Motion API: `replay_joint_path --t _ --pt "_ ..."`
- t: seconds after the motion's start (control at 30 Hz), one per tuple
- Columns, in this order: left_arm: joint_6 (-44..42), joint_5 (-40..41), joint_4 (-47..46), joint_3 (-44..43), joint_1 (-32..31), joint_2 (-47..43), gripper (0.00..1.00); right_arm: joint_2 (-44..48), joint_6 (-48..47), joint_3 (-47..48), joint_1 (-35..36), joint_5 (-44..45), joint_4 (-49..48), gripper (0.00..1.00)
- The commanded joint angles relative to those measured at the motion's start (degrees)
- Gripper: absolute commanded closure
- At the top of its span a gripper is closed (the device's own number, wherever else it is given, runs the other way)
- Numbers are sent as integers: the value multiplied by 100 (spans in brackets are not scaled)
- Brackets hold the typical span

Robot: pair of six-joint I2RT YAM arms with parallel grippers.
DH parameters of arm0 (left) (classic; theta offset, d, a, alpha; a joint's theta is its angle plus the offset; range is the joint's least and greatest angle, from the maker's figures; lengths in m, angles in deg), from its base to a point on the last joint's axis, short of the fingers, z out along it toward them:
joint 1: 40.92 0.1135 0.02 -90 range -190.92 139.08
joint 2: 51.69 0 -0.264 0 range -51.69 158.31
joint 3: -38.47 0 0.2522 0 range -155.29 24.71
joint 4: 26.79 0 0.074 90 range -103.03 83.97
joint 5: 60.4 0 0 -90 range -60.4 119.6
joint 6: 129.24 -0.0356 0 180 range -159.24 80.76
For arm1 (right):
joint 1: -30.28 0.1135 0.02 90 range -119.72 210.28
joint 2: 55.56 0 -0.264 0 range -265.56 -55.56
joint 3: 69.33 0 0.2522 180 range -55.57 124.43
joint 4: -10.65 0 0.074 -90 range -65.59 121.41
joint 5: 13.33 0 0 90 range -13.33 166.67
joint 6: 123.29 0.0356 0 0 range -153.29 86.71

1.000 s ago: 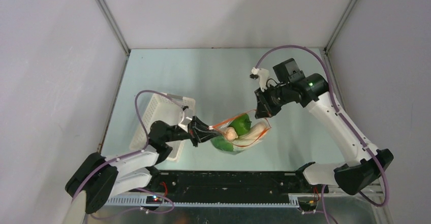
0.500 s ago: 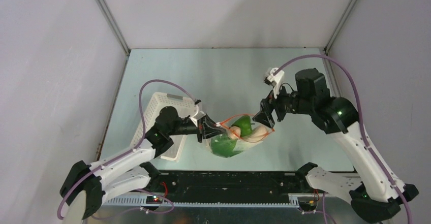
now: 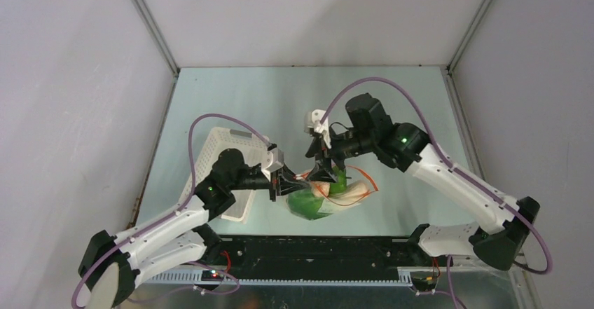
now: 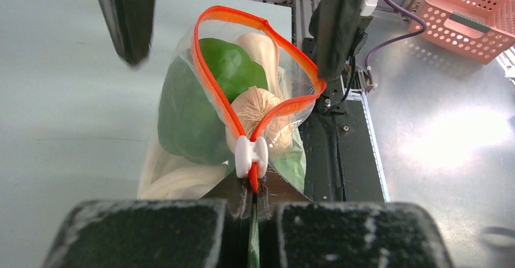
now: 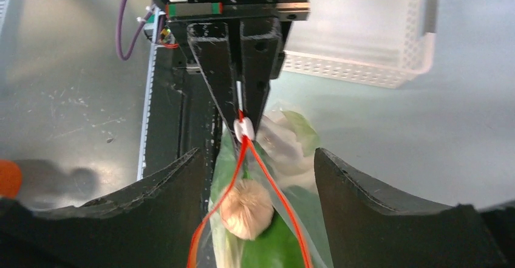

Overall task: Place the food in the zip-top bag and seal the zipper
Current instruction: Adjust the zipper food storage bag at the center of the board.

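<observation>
One zip-top bag (image 3: 330,198) sits at the lower centre of the top view, on the worktop (image 3: 245,106). Its single zipper (image 4: 209,79) stands open in a red-orange loop. The one white slider (image 4: 251,156) is at the loop's near end in the left wrist view.

Through the clear plastic there is one round, pale garlic bulb, a green bell pepper and white stalks (image 4: 182,182). I cannot count the pieces further.

Two tools are at the bag. The left tool (image 4: 252,210) has its fingers pressed together on the tail of the zipper, just below the slider. The right tool (image 5: 256,155) has its fingers well apart, one on each side of the open mouth. I cannot tell whether either finger touches the strip.

One white perforated basket (image 3: 210,148) lies at centre left of the top view, behind the left arm. One pink basket (image 4: 464,16) shows at the upper right of the left wrist view.

A second ago the right tool was at the upper right rim of the bag, at its far end. Half a second ago it was at that far end. Now it has crossed leftward and is close to the left tool. The left tool has stayed on the bag's left end throughout, and the bag now looks more bunched toward it.
</observation>
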State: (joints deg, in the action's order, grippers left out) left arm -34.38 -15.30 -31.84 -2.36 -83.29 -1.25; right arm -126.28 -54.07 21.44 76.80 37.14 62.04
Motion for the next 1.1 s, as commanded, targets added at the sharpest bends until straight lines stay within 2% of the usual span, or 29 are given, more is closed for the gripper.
replay_joint_path --t 0.0,0.43,0.57,0.87,1.07 --pt "-143 72 -67 -284 -24 -143 100 -176 -366 52 316 -285 -434 30" --pt "-2 83 -225 -272 -40 -166 100 -604 -751 53 756 39 -199 40" --pt "-33 79 -174 -281 -40 -210 100 -672 -747 57 769 81 -203 50" --pt "-76 57 -248 -170 -38 -330 100 -677 -796 51 779 286 26 65" --pt "-137 41 -203 -151 -41 -346 100 -653 -747 52 786 236 -79 67"
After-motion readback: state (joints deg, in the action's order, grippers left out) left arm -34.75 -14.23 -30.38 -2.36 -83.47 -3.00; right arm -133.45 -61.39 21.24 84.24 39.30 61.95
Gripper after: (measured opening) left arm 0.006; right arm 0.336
